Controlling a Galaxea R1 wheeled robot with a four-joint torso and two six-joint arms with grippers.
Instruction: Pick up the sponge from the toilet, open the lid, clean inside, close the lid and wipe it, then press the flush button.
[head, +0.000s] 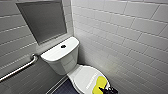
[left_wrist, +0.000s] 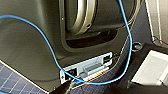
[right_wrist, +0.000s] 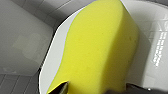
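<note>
The white toilet stands in a tiled corner, its boxy tank carrying the small dark flush button. The oval lid is down. On the lid's near end lies the yellow sponge, large in the right wrist view as a yellow sponge resting on the lid. My right gripper is right at the sponge's near end. In the right wrist view my right gripper is open, with one dark fingertip on each side of the sponge.
A steel grab bar runs along the left wall below a grey recessed panel. White tiled wall closes in on the right of the toilet. Dark tiled floor lies left of the bowl. A blue cable loops over the robot's body.
</note>
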